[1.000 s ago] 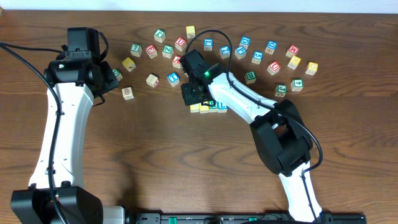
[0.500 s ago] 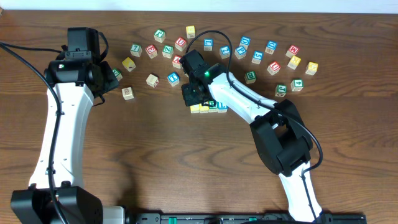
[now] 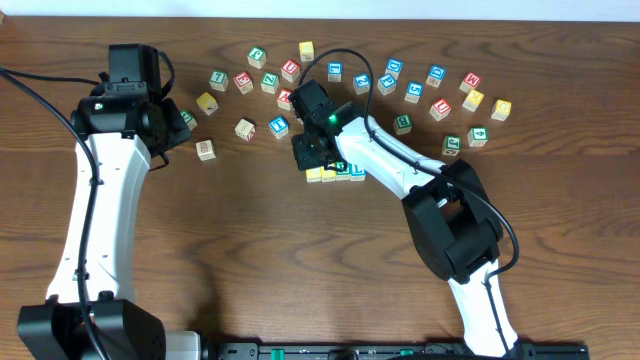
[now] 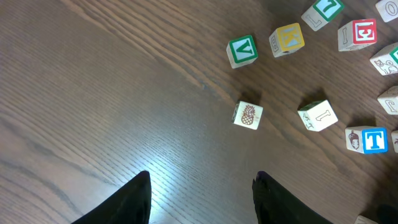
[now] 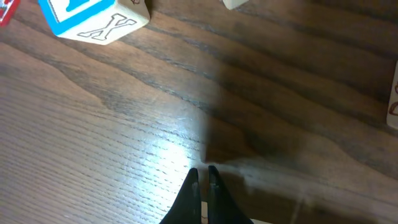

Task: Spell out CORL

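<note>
Presently, by size:

- Table (image 3: 250, 260): dark wood. There is wide bare room on the near side, and the far edge lies close behind the scatter.
- Right arm (image 3: 400, 170): reaches to mid-table and partly covers the line of letters.
- Left arm (image 3: 100, 200): stands at the left, well apart from the work.
- Left gripper (image 4: 200, 186): fingers partly spread with nothing between them, over bare wood.
- Right gripper (image 5: 203, 173): fingers pressed together and empty, tips low at the row's left end.
- CORL row (image 3: 328, 175): four cubes touching side by side, two yellow, then green R and blue L. The yellow faces are unreadable from above.
- Loose cubes (image 3: 415, 90): spread along the far side.

Step, as judged: the word looks assembled, and this is final alignment or release. The next move calls for a straight lift, then a retreat toward the near bare wood without clipping the row.
</note>
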Motion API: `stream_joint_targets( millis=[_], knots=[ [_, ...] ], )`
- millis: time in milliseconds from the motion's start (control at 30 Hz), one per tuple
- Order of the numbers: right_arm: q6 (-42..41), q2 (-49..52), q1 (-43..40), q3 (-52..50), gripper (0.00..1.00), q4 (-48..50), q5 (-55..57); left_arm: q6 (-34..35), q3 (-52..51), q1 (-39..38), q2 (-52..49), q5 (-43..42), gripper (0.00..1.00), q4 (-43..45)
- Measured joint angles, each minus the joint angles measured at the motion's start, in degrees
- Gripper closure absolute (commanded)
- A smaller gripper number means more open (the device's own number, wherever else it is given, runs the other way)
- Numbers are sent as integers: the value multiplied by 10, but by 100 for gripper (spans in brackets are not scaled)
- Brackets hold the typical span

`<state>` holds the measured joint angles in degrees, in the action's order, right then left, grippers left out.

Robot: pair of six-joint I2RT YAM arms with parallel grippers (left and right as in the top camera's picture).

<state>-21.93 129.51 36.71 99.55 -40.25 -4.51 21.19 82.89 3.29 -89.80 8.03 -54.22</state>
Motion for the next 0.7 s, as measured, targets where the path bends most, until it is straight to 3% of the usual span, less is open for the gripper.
stream_joint_targets(
  millis=[200,500,700],
  knots=[
    [0,-10,-12,14,97,-17,-4,0,0,0,0,0,48,0],
    [-2,-108,-92,23,97,-131,-4,0,0,0,0,0,48,0],
    [-2,-116,-134,3,98,-176,-2,0,0,0,0,0,48,0]
  ],
)
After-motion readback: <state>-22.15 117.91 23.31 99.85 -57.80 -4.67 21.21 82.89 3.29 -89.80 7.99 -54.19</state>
